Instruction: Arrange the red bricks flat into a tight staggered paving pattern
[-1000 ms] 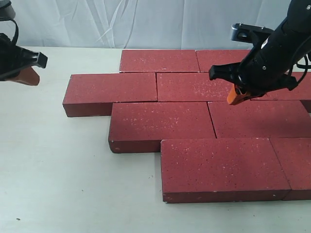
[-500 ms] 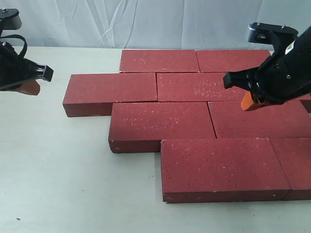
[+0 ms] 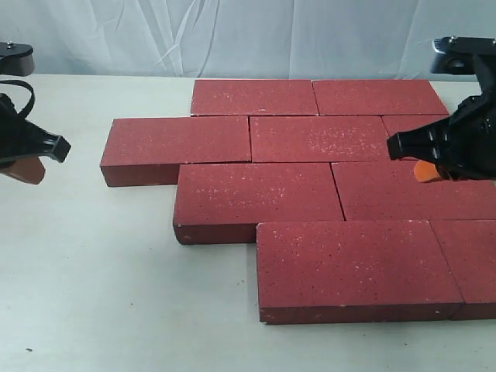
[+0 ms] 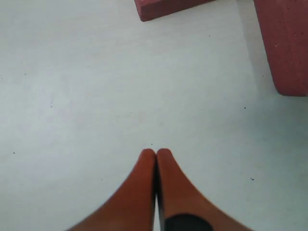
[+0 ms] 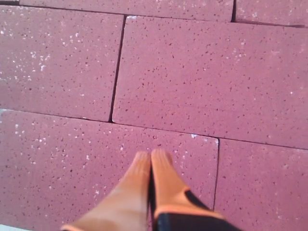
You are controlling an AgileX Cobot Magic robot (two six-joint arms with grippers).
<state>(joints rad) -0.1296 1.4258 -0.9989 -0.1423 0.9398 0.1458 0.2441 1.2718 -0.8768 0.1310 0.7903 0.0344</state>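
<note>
Right gripper (image 3: 425, 171) pulled back toward right edge, off middle rows. Left gripper (image 3: 25, 170) drifted further left over bare tabletop (image 3: 101, 279). Both clenched, empty. Red bricks (image 3: 260, 190) unmoved: flat, 4 staggered rows, joints tight. Paving likely finished, arms retiring.

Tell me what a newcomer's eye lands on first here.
The red bricks: a flat, tight staggered patch of four rows filling the middle and right of the white table. Next, the orange-tipped grippers, both shut and empty: the left gripper over bare table at far left, the right gripper above the bricks at the right edge.
</note>
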